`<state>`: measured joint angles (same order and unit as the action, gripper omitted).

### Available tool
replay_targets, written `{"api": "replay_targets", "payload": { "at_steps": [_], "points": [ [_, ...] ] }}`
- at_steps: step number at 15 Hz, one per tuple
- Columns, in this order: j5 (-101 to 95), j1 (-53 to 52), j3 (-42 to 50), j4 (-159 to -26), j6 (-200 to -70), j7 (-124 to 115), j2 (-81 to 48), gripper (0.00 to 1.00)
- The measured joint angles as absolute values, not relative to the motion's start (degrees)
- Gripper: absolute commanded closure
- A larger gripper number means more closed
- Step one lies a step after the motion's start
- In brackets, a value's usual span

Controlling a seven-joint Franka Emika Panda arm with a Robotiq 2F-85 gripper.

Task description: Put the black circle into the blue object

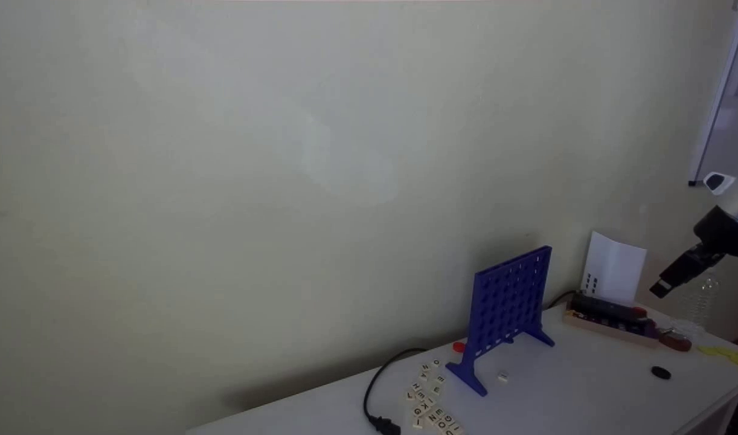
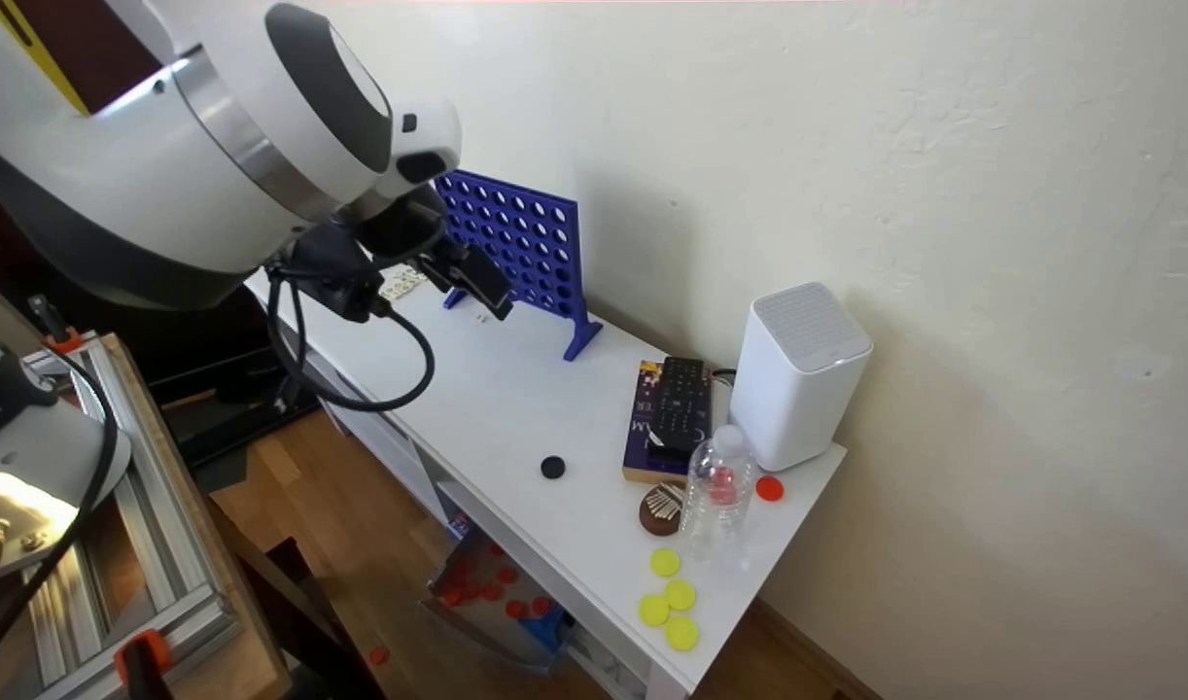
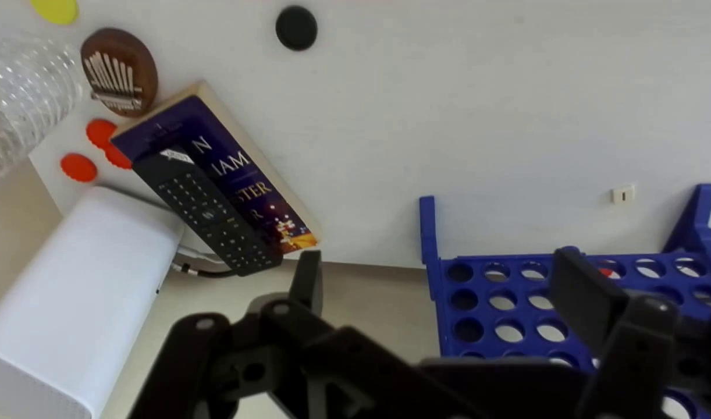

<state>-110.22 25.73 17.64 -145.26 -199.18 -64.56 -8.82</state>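
Note:
The black circle (image 1: 660,373) lies flat on the white table, away from the grid. It also shows in an exterior view (image 2: 552,467) and at the top of the wrist view (image 3: 296,28). The blue object (image 1: 510,302) is an upright grid frame on feet near the wall. It also shows in an exterior view (image 2: 526,243), partly behind the arm, and in the wrist view (image 3: 483,314), partly behind the fingers. Its end column has dark holes that look filled. My gripper (image 3: 445,279) is open and empty, its fingers wide apart. It hangs above the table (image 1: 659,291) (image 2: 497,297).
A book (image 2: 641,428) with a black remote (image 2: 681,403), a thumb piano (image 2: 660,510), a clear bottle (image 2: 718,496) and a tall white box (image 2: 798,379) stand near the table's end. Yellow discs (image 2: 681,594) lie near the edge. Letter tiles (image 1: 429,402) and a cable plug (image 1: 384,425) lie beside the grid.

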Motion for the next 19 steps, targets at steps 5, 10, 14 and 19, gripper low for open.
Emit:
{"api": "replay_targets", "payload": {
  "at_steps": [5, 10, 14, 19],
  "points": [
    [-123.96, 22.29, 23.54, -143.87, -199.28, -76.00, -8.99, 0.00],
    [-138.60, 13.88, 30.83, -139.84, -202.02, -91.18, -10.35, 0.00],
    [-144.24, 3.19, 39.18, -134.97, -207.32, -100.00, -12.16, 0.00],
    [-144.13, -7.79, 47.07, -131.09, -211.40, -102.43, -15.15, 0.00]
  ]
}}
